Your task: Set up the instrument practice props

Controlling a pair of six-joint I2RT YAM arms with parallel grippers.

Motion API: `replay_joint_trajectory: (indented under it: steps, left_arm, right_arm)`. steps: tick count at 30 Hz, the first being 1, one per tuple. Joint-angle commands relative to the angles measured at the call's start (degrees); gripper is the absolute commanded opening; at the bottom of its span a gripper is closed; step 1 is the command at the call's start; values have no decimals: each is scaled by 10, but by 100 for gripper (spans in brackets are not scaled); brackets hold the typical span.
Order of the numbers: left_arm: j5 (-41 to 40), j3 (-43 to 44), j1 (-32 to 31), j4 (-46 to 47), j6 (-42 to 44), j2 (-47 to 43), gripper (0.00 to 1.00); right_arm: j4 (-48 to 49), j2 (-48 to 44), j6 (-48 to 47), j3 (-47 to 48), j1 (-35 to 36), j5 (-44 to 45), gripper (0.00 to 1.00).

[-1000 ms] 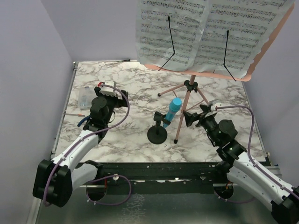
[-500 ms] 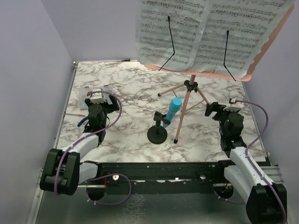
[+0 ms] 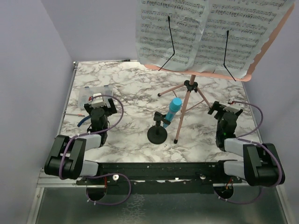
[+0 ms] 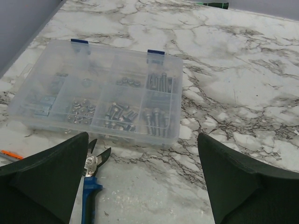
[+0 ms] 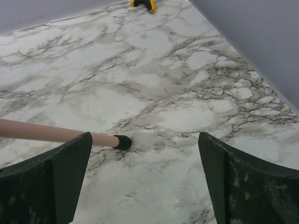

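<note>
The pink music stand (image 3: 187, 100) stands on its tripod at mid-table, and its panel carries white sheet-music pages (image 3: 173, 32) under two black wire clips. A blue toy microphone (image 3: 174, 109) sits tilted in the clip of the small black mic stand (image 3: 157, 134), just left of the tripod. My left gripper (image 3: 98, 100) (image 4: 142, 140) is open and empty, low over the marble near the front left. My right gripper (image 3: 224, 109) (image 5: 145, 137) is open and empty too, right of the tripod. One pink stand leg (image 5: 56, 133) with a black foot (image 5: 122, 142) lies ahead of it.
A clear plastic compartment box (image 4: 100, 100) (image 3: 93, 93) of screws and nuts lies just beyond the left gripper. Blue-handled cutters (image 4: 91, 186) lie by its left finger. A yellow-and-black tool (image 5: 142, 3) rests at the far edge. Purple walls close both sides and the back.
Both arms have pulled back and folded toward their bases. The right gripper has moved away from the mic stand to the right of the tripod. Both stayed open, and the props have not moved.
</note>
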Motion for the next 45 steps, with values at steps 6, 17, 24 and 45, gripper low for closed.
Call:
replay_joint_trajectory:
  steps: [6,17,24,45]
  left_arm:
    - [-49,-35,-3,159,68,76,99]
    - [-27,-58,-6,324,111,194,99]
    - [-20,-39,-5,276,111,190,99]
    - [-66,-24,-7,251,93,192,99]
  right_arm:
    - [232,139,-11,-19,-11,16,100]
    - [323,218,-47,-21,-12,-47,100]
    - [198,198,-36,24,-15,-59,100]
    - [222,204,-40,19,-15,-56,100]
